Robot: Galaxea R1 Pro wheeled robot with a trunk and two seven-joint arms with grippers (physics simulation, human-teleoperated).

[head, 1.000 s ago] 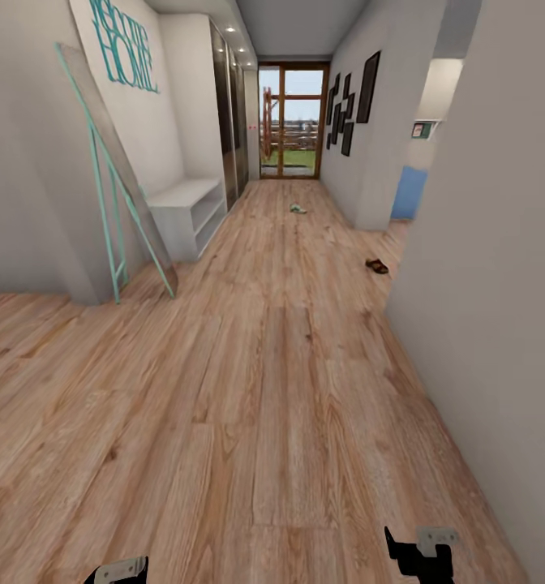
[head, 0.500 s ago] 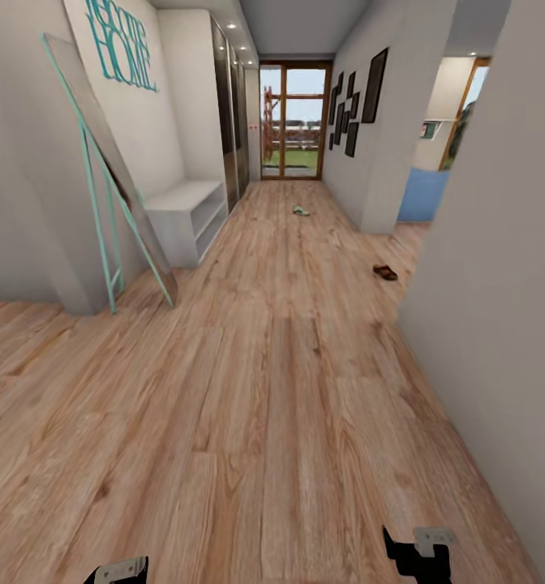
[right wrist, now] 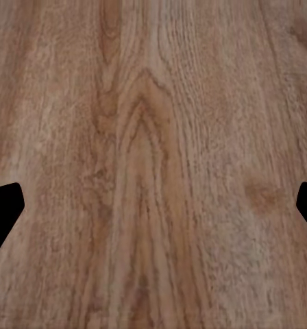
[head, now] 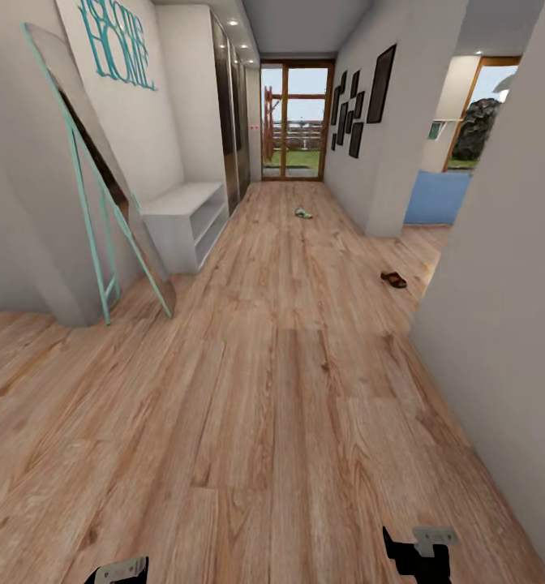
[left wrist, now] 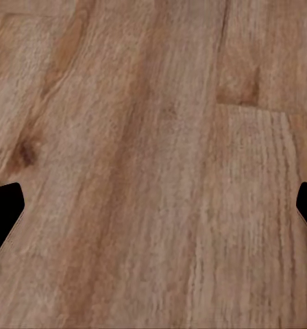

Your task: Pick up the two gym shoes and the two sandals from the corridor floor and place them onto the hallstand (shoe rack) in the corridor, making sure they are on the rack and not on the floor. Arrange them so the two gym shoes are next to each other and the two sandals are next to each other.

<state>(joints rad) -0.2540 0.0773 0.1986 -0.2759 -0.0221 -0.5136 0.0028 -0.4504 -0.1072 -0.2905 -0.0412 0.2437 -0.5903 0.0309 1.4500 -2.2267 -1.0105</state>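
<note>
- The corridor floor (head: 289,389) of light wood planks runs ahead to a glazed door (head: 293,122) at the far end.
- 1 gym shoe (head: 303,213), pale with a green touch, lies on the floor far down the corridor, near the middle.
- 1 brown sandal (head: 393,280) lies on the floor nearer, close to the corner of the right wall (head: 499,324).
- A white bench (head: 185,219) with open shelves stands against the left wall; no shoes can be made out on it.
- A mirror (head: 94,178) on a teal frame leans against the left wall, nearer than the bench.
- The left gripper (left wrist: 153,212) hangs over bare planks, fingertips wide apart, holding nothing.
- The right gripper (right wrist: 153,212) likewise hangs over bare planks, fingertips wide apart and empty.
</note>
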